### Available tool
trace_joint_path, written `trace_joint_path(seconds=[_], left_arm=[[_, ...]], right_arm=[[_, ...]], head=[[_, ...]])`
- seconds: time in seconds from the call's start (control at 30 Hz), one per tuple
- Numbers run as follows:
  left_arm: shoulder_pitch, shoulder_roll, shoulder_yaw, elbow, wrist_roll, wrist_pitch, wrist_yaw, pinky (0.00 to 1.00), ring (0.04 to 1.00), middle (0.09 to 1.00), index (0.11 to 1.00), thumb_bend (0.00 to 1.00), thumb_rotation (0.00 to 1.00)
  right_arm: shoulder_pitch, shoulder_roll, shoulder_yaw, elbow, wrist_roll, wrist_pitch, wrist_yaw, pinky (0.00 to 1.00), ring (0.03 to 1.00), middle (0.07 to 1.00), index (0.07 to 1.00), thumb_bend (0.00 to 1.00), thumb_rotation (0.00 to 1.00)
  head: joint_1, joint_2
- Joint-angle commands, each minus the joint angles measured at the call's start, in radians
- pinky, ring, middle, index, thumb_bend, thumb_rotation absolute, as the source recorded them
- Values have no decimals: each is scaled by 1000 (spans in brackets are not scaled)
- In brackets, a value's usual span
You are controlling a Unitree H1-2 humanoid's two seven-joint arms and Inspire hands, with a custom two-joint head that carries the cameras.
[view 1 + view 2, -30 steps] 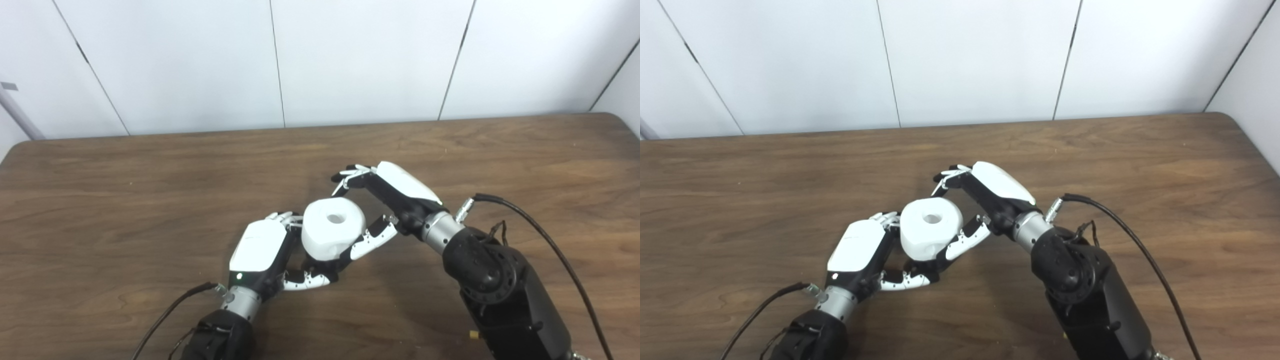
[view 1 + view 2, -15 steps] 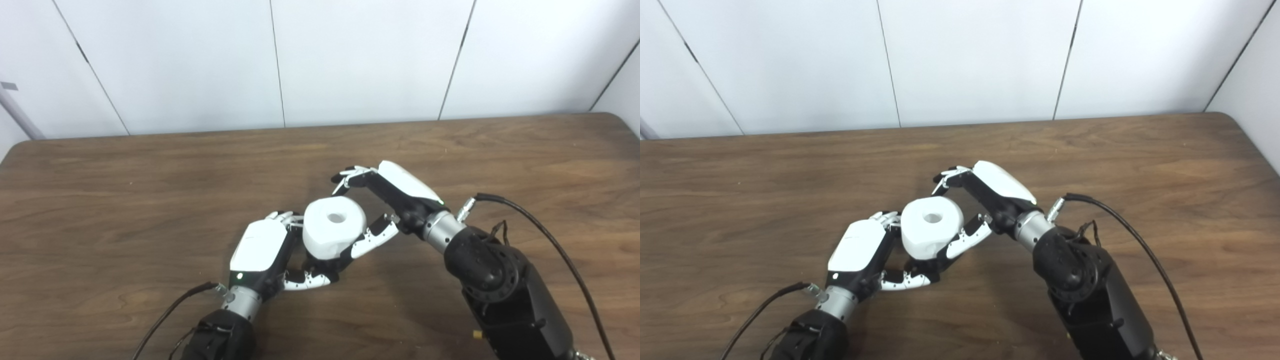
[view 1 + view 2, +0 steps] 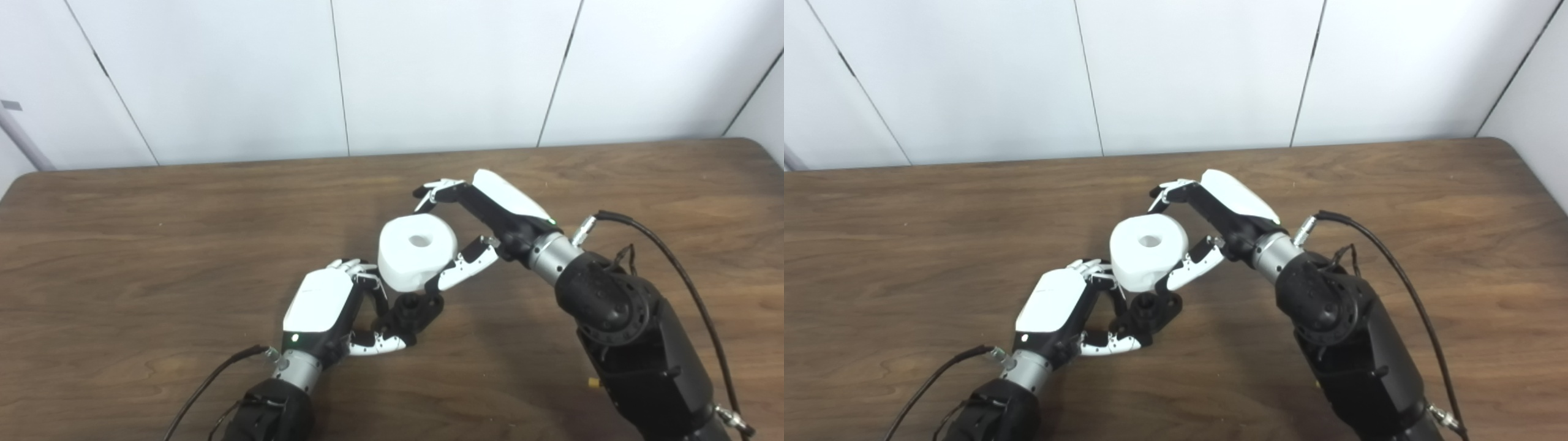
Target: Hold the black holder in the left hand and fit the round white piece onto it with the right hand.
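A grey bar point(image 3: 21, 139) at the wall's far left is seen only in the left eye view; in the right eye view it is cut off, and more of the surface's point(image 3: 1445, 202) right edge is shown. Otherwise the same scene is given by both.

The round white piece point(image 3: 418, 251) is gripped by the right hand point(image 3: 490, 217), fingers point(image 3: 436, 188) curled over its far side, thumb under its near side. It is held up, just above and beyond the black holder point(image 3: 415, 309); whether they touch can't be told.

The black holder is clasped low by the left hand point(image 3: 324, 303), fingers closed round it; its left part is hidden by them. Cables point(image 3: 667, 245) are seen trailing from both wrists.
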Motion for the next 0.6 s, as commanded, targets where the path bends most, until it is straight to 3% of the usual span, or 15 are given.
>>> trace_joint_path(seconds=[0.0,0.57], left_arm=[[16,-6,-34,44,10,-6,-51,904,856,777,485,522,51],[11,-10,-34,47,12,-3,-52,905,856,777,485,522,51]], right_arm=[[-47,-10,-20,-50,3,0,11,894,910,839,483,525,138],[-18,8,-37,-83,-47,1,145,970,938,845,483,525,138]], head=[[0,2],[0,5]])
